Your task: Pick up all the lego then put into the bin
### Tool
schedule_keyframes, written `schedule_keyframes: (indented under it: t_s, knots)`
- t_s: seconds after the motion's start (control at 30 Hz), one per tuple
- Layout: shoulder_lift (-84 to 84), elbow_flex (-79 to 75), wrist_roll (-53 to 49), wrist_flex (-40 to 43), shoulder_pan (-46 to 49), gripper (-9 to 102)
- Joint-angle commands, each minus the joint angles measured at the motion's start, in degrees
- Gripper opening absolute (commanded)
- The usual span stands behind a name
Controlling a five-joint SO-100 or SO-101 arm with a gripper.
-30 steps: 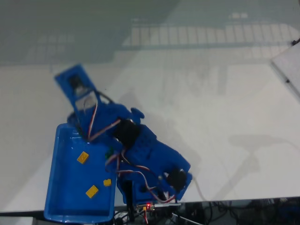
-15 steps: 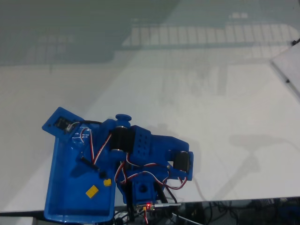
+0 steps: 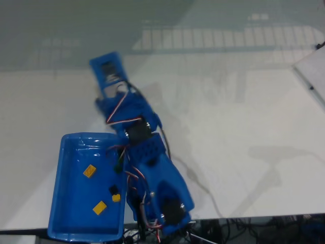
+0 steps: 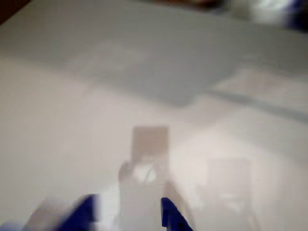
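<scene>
The blue bin (image 3: pixel 76 218) sits at the lower left in the fixed view. Inside it lie three yellow lego (image 3: pixel 90 171), (image 3: pixel 100 207), (image 3: pixel 116 197), a black lego (image 3: pixel 112 189) and a dark green lego (image 3: pixel 118 165) close to the right wall. The blue arm reaches from its base up past the bin's far right corner. My gripper (image 3: pixel 107 70) hangs over bare white table beyond the bin, its fingers hidden under the wrist camera mount. In the blurred wrist view, my gripper (image 4: pixel 129 215) shows two blue fingertips (image 4: pixel 168 217) apart, with only table between them.
The arm's base (image 3: pixel 162 213) and loose cables (image 3: pixel 228 229) sit at the table's front edge. A white board (image 3: pixel 312 76) juts in at the right edge. The table top stretches wide and white to the right and far side.
Half a second ago the gripper was low over the bin's far left corner. It has swung up and out over the table beyond the bin. A black lego now lies in the bin.
</scene>
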Motion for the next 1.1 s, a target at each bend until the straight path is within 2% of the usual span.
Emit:
schedule_keyframes:
  t_s: [0.0,0.1,0.23,0.6,0.8,1.07]
  knots:
    - [2.2,4.31,-1.93,-8.61,10.37,1]
    - [4.57,10.81,-3.34,-13.36,15.12,0]
    - [8.61,18.28,-5.19,-15.38,19.42,0]
    - [17.4,34.28,-8.7,-13.71,23.38,0]
    - [21.36,36.74,-9.58,-6.42,23.82,0]
    - [23.73,37.09,-12.92,7.21,23.12,0]
